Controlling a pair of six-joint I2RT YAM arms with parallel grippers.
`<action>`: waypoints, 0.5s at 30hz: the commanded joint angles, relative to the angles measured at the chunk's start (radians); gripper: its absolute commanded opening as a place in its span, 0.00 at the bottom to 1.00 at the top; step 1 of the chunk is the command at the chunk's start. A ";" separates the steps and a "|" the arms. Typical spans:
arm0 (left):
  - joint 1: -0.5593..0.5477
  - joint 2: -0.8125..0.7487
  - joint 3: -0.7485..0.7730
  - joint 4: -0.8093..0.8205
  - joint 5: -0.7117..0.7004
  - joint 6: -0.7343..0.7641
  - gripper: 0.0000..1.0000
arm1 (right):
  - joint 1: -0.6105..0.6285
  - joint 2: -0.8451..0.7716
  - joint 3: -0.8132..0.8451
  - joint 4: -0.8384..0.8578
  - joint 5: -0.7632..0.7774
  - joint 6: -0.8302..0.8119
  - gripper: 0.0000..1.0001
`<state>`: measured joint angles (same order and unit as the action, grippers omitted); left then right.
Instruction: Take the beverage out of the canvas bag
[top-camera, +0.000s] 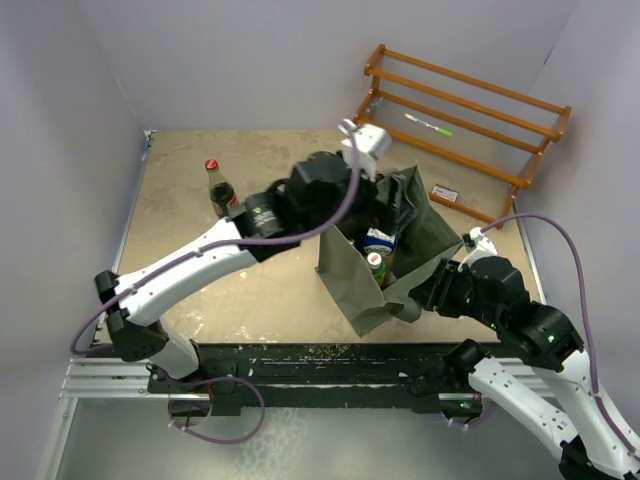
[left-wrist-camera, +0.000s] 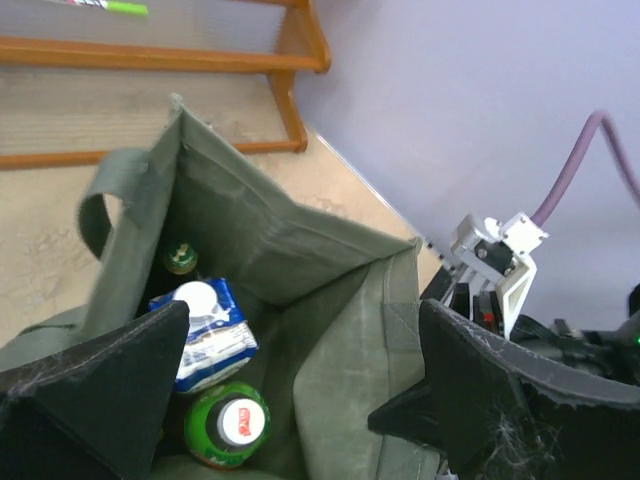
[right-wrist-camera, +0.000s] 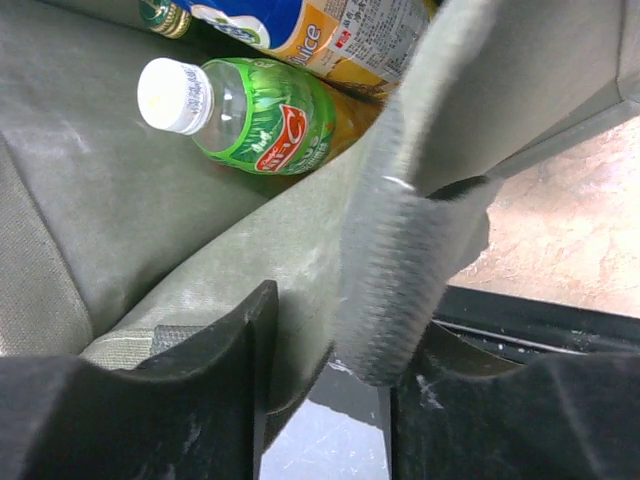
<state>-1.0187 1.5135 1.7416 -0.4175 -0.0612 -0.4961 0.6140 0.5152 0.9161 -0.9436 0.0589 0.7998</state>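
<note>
The grey-green canvas bag stands open mid-table. Inside it are a green bottle with a white cap, a blue-and-white carton and a dark bottle with a gold cap. My left gripper hovers over the bag's mouth, jaws wide open and empty, above the drinks. My right gripper is at the bag's near right rim. Its jaws stand part open astride the bag wall, with the strap handle hanging blurred between them. The green bottle also shows in the right wrist view.
A cola bottle with a red cap stands on the table at the left. A wooden rack leans at the back right with a green-and-white pen on it. A small card lies beside the bag. Walls close in on both sides.
</note>
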 joint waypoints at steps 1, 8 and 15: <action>-0.135 0.113 0.133 -0.100 -0.232 0.132 0.99 | 0.002 -0.034 -0.005 0.003 -0.015 -0.059 0.39; -0.238 0.286 0.272 -0.303 -0.487 0.048 1.00 | 0.002 -0.027 0.005 -0.007 0.014 -0.103 0.29; -0.249 0.295 0.231 -0.337 -0.578 -0.033 0.99 | 0.002 -0.014 0.002 -0.020 0.030 -0.078 0.26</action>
<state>-1.2667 1.8400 1.9587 -0.7349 -0.5220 -0.4728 0.6140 0.5102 0.9138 -0.9340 0.0601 0.7437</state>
